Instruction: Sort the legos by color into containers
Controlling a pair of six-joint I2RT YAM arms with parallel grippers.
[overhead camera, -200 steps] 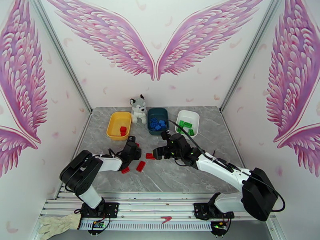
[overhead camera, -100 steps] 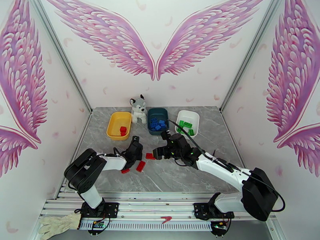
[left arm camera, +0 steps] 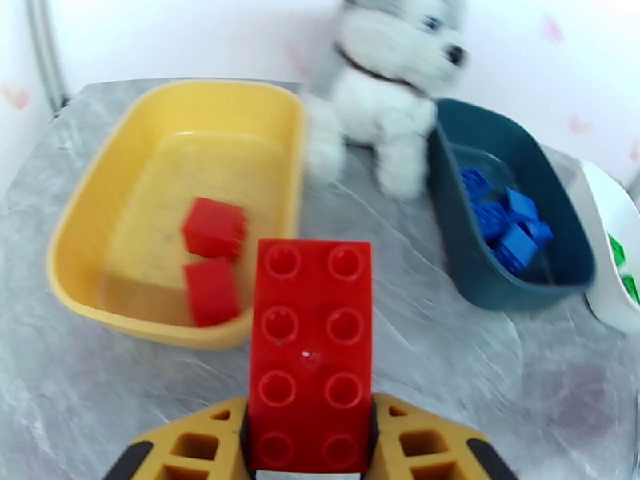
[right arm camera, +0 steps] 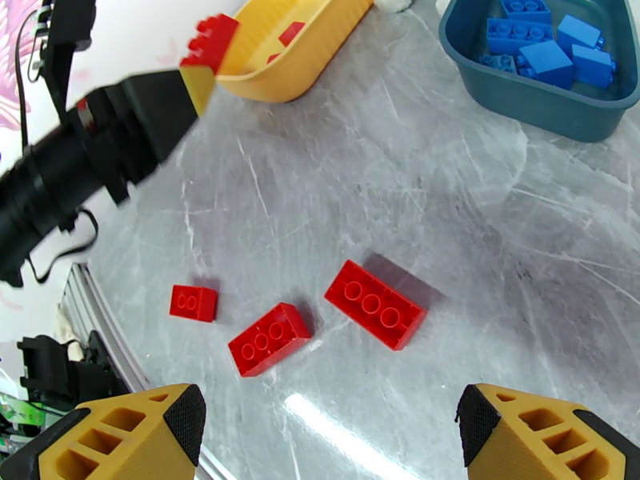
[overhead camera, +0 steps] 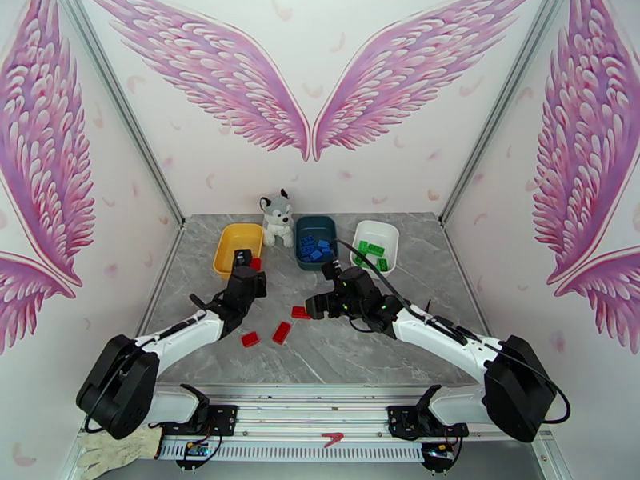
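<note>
My left gripper point(left arm camera: 310, 422) is shut on a long red lego point(left arm camera: 310, 346), held just short of the yellow tray point(left arm camera: 88, 202). Two red legos point(left arm camera: 214, 227) lie in that tray. In the top view the left gripper point(overhead camera: 250, 266) hovers at the yellow tray's point(overhead camera: 228, 238) near right corner. My right gripper point(right arm camera: 330, 414) is open above three loose red legos point(right arm camera: 374, 304) on the table, with nothing between its fingers. The dark teal tray point(right arm camera: 512, 94) holds several blue legos point(right arm camera: 552, 58). Green legos point(overhead camera: 372, 254) lie in the white tray point(overhead camera: 388, 232).
A grey-white husky plush point(left arm camera: 388, 90) stands between the yellow and teal trays at the back. The right gripper point(overhead camera: 312, 305) sits mid-table near the closest loose red lego point(overhead camera: 301, 312). Two more red legos point(overhead camera: 282, 332) lie nearer the front edge.
The left arm has swung away from the loose red legos toward the yellow tray, carrying a red lego. The right arm has not moved.
</note>
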